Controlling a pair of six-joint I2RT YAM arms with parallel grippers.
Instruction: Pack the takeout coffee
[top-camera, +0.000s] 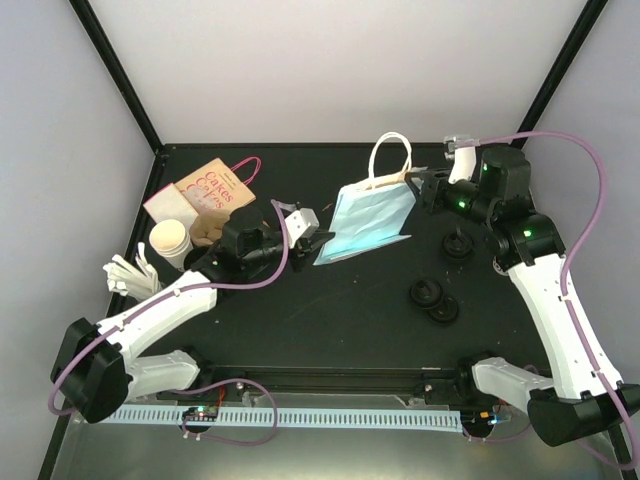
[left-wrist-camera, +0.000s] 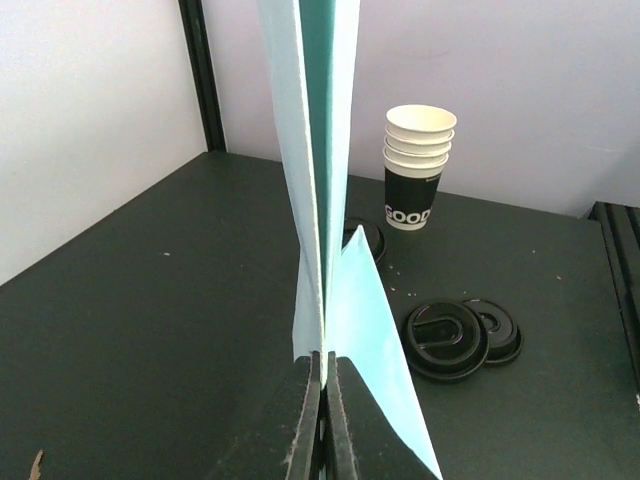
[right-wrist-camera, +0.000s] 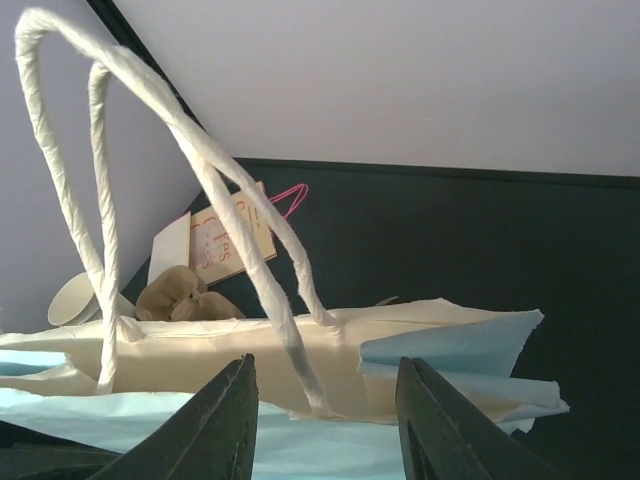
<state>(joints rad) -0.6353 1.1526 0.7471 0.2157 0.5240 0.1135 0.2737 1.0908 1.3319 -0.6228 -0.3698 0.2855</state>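
L gripper (left-wrist-camera: 323, 358) is clenched on the bottom edge of the blue paper bag (top-camera: 370, 220), fingers pressed together w/ only paper between them. The bag is held over mid-table btwn the two arms, w/ its mouth & white handles (top-camera: 390, 160) toward the back right. R gripper (right-wrist-camera: 328, 365) sits at the mouth end. Its fingers are spread, w/ one handle strand & the cream inner rim showing btwn them. I can't tell whether either pad touches the paper, so I call it released, not gripping.

Around it:
- Two black lids (top-camera: 432, 293) lie overlapping on the table (top-camera: 330, 330), near-right of the bag.
- A third lid (top-camera: 458, 245) sits apart from them, closer to the R arm.
- A stack of paper cups (left-wrist-camera: 418, 165) stands upright beyond the lids in the L wrist view. The bottom one is black w/ "GOOD" on it.
- At far left a kraft bag (top-camera: 215, 185) w/ a pink handle lies flat, w/ a brown pulp carrier (top-camera: 207, 232) just beside it.
- Also at far left are a stack of white cups (top-camera: 170, 242) and white cutlery (top-camera: 128, 272) by the table edge.

Hard to see:
- The bag fills the centre of the L wrist view & covers half of the lid behind it.
- I can't pick out the "GOOD" cup stack in the top view.
- The R wrist view crops the bag's lower part.
- The kraft bag's lettering is too blurred to read in the R wrist view.
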